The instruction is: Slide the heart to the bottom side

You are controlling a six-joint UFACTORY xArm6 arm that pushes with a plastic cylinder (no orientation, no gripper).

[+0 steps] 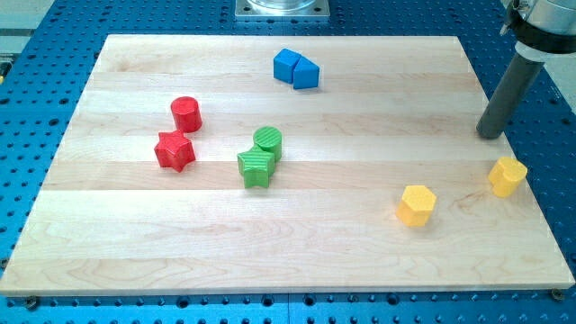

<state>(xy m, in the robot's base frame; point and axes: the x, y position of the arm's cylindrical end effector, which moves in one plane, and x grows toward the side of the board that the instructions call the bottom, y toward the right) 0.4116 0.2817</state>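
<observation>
The yellow heart (508, 175) sat near the board's (270, 252) right edge, a little above the bottom side, with the yellow hexagon (416, 205) to its left. My tip (490, 135) stood just above it, apart; there were no jaws. The push down seemed not yet done.

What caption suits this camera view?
Rod's tip rests near the board's right edge, above a yellow block, apart from it.
</observation>
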